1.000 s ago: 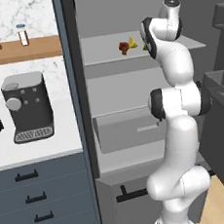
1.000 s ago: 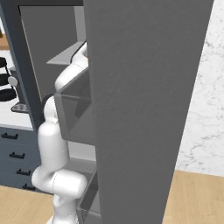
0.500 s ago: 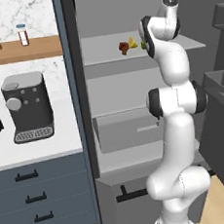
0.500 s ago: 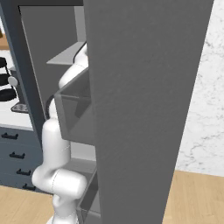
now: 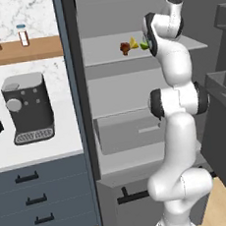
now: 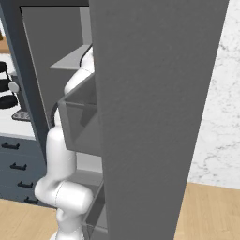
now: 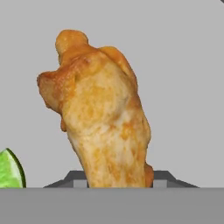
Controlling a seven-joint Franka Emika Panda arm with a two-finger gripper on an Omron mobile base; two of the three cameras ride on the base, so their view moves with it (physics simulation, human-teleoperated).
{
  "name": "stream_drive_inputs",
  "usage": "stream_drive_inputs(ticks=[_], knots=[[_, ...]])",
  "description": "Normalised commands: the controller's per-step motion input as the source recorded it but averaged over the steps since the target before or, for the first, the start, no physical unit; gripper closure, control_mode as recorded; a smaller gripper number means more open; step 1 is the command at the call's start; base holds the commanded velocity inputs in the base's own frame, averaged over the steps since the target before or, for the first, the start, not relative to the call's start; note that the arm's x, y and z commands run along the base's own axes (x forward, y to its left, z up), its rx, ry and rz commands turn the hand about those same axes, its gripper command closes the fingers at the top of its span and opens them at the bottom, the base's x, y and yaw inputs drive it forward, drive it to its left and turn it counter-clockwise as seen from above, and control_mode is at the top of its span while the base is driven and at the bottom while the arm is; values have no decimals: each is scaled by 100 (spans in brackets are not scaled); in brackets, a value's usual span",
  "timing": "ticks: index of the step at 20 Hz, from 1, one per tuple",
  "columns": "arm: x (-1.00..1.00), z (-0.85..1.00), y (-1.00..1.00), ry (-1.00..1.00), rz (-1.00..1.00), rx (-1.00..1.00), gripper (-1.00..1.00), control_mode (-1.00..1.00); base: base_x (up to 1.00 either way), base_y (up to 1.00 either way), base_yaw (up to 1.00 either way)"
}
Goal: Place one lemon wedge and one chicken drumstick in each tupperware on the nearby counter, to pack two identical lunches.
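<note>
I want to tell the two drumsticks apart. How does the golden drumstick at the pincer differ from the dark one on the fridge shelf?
The golden drumstick is pale orange-brown; the dark drumstick is reddish-brown. The golden one sits between the pincer fingertips; the dark one lies free on the shelf, beside a yellow wedge. Both are lumpy.

path: golden drumstick point(image 7: 105, 118) fills front | left: green wedge point(image 7: 9, 169) close | above: bare shelf wall

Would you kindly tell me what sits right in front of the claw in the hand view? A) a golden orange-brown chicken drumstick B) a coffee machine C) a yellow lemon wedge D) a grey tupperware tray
A: the golden orange-brown chicken drumstick rises directly between the two dark fingertips, with a green wedge off at the edge.
</note>
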Motion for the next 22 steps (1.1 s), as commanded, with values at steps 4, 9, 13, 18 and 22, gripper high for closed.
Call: stream_drive_inputs(ticks=[4, 9, 13, 18, 22], knots=[[-40, 0, -3, 0, -3, 4, 100, -100, 0, 0, 0], [-87, -3, 2, -8, -1, 1, 100, -100, 0, 0, 0], [-47, -39, 0, -21, 0, 8, 100, -100, 0, 0, 0], [-43, -21, 8, -37, 0, 4, 100, -100, 0, 0, 0], [-41, 38, 29, -9, 0, -6, 100, -100, 0, 0, 0]])
